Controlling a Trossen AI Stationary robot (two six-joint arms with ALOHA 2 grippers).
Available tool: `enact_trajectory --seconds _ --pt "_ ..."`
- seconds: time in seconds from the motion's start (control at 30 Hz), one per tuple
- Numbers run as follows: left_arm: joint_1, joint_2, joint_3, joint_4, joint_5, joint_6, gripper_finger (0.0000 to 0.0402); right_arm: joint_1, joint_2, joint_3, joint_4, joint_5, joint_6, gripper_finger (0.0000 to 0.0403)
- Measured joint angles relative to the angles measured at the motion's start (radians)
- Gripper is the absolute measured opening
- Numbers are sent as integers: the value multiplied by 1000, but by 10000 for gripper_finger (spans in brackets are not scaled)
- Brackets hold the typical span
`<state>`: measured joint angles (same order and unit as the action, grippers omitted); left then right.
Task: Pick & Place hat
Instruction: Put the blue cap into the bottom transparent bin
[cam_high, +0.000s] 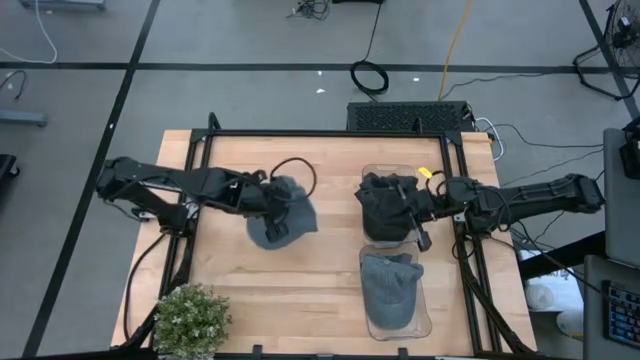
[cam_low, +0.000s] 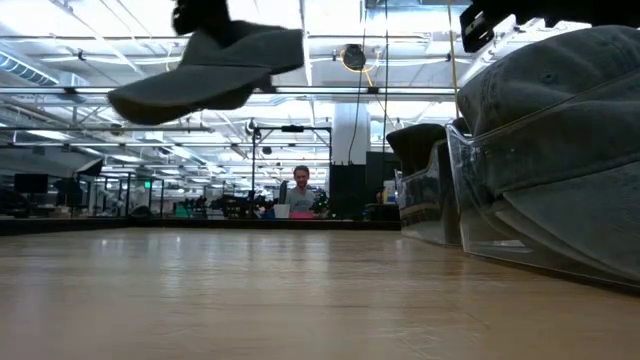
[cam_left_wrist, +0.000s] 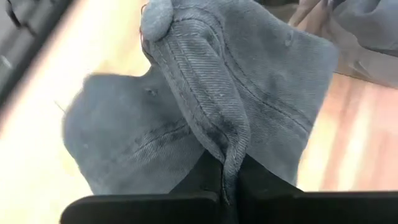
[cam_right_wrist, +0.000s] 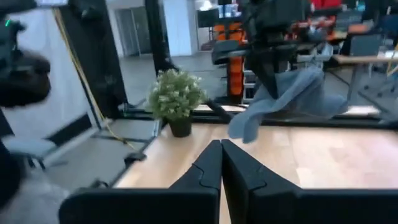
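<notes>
While the left gripper (cam_left_wrist: 229, 177) has the grey hat (cam_high: 281, 213) pinched by a fold of crown fabric between its clenched fingers (cam_left_wrist: 205, 180), the hat hangs below them, clear of the table (cam_high: 300, 290). Low view confirms air under the brim.

Right gripper (cam_right_wrist: 221, 163) is idle, fingers pressed together on nothing, sitting over the far clear bin (cam_high: 372, 172) that holds a dark hat (cam_high: 385, 208). Near clear bin (cam_high: 427, 322) already has a grey hat (cam_high: 390, 285) in it.

Judgement: we're mid-carry, drop spot not settled from these views. Notes for doing it well:
- Grip is on a thin seam fold, off-centre, so the hat dangles and can swing. Move slow, no sharp wrist rolls.
- Keep it high enough that the brim, the lowest part under the fingers, doesn't drag on the wood or catch a bin wall.
- If heading toward the bins, the right arm is in the way beside them; watch clearance or pull it back first.
- Lower until the brim touches before releasing, else it flops and lands crooked.

Potted plant (cam_high: 190, 320) is well away from the fingers, no concern.
</notes>
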<state>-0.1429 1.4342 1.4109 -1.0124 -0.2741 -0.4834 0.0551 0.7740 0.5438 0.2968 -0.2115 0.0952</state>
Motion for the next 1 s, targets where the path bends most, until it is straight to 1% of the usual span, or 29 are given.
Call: enact_trajectory --seconds 0.07,0.13,0.23,0.33,0.43,0.53,0.63,0.73,0.83,1.0 --pt "-4 25 34 4 -36 98 5 0 38 0 53 13 65 0" --pt "-6 47 54 40 -85 204 5 -1 87 0 112 63 131 4" --pt "-6 84 59 123 -141 379 5 -1 175 0 209 76 212 29" --pt "-15 126 59 200 -220 540 5 -1 252 0 293 49 267 75" --pt "-29 170 59 260 -297 671 5 -1 310 0 347 59 290 134" --pt "-50 211 59 298 -339 775 5 -1 349 0 377 136 286 188" --pt "-72 231 58 320 -385 826 5 -1 383 0 399 230 283 227" --pt "-87 231 58 331 -408 841 5 -3 409 0 440 264 279 249" --pt "-90 227 58 333 -408 840 5 -6 428 13 466 263 282 255" --pt "-89 222 58 337 -409 835 5 -8 478 76 458 261 285 250"
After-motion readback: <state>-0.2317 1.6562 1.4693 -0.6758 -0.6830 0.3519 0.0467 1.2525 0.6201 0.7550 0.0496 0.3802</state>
